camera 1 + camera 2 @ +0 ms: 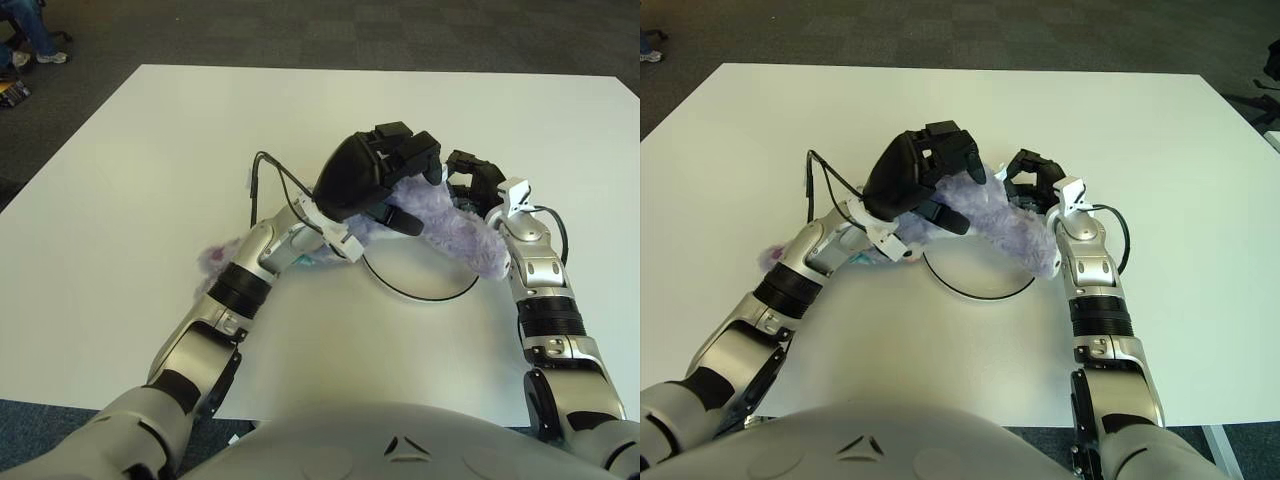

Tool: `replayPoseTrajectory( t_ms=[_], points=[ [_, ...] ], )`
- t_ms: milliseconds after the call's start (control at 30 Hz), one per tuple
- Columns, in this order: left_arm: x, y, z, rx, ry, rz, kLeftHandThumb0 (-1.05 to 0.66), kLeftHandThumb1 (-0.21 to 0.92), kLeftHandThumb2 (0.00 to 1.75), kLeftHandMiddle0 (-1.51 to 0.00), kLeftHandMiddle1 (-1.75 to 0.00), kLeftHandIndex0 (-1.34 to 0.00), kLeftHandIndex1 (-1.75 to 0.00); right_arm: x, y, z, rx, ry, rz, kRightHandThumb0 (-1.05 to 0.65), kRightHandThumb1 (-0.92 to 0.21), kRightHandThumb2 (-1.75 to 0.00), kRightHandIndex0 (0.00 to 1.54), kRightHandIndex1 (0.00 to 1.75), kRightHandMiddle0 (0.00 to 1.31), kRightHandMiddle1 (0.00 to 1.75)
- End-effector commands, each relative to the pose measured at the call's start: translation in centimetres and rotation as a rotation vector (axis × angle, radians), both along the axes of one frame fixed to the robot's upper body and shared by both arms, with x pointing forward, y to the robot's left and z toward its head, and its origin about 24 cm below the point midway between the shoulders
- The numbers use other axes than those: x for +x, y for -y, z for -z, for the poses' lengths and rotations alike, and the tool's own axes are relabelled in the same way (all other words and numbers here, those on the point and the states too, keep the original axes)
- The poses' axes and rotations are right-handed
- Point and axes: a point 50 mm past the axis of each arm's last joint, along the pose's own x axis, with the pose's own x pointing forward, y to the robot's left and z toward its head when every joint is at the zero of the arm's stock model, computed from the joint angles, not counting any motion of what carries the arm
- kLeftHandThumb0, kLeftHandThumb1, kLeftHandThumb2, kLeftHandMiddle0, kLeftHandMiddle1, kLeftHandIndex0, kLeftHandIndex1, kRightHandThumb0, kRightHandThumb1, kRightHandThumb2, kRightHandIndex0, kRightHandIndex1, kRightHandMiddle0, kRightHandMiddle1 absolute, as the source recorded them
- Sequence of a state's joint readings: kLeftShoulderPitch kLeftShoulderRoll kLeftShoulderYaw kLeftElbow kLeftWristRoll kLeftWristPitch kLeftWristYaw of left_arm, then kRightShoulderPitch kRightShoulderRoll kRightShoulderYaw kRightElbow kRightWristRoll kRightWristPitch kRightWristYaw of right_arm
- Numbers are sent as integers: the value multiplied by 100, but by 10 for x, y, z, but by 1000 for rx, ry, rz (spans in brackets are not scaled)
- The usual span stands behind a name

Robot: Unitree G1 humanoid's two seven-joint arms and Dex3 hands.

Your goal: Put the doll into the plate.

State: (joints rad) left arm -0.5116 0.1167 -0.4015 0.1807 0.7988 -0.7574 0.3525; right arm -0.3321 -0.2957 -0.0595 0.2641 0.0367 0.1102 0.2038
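one white table (120, 200), one white plate (420, 280) with a dark rim, one purple plush doll (455, 235), two robot hands. no readable writing or brand marks anywhere.

doll stretched diagonally at frame centre, from under the left hand (385, 180) down to the right, fuzzy lower end near the right forearm. lying over the plate's upper right rim, partly above the plate; cannot tell whether fully resting in it. left hand at centre, just above the plate, black fingers (405, 220) curled over the doll's upper end, gripping it. right hand (1035, 180) just right of centre, against the doll's far side, dark fingers bent toward the plush; cannot tell if actually clamping it.

plate at centre, below both hands, mostly bare white inside, upper part hidden by doll and left wrist.

another patch of purple fuzz (215, 258) at left centre, beside the left forearm, on the table. one black cable (262, 180) looping off the left wrist. dark carpet (300, 30) across the top of frame.
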Motion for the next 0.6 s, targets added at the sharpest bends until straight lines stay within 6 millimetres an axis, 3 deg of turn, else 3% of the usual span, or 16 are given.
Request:
replayPoseTrajectory(
  t_ms=[0, 567],
  points=[
    [0, 1, 1, 32, -2, -6, -42, 48, 111, -117, -175, -48, -175, -4, 2, 15, -36, -67, 27, -48, -34, -129, 116, 175, 60, 175],
    [0, 3, 5, 135, 25, -45, -44, 41, 120, -116, -175, -53, -175, -2, 5, 21, -31, -58, 75, -47, -37, -125, 110, 175, 57, 175]
  ],
)
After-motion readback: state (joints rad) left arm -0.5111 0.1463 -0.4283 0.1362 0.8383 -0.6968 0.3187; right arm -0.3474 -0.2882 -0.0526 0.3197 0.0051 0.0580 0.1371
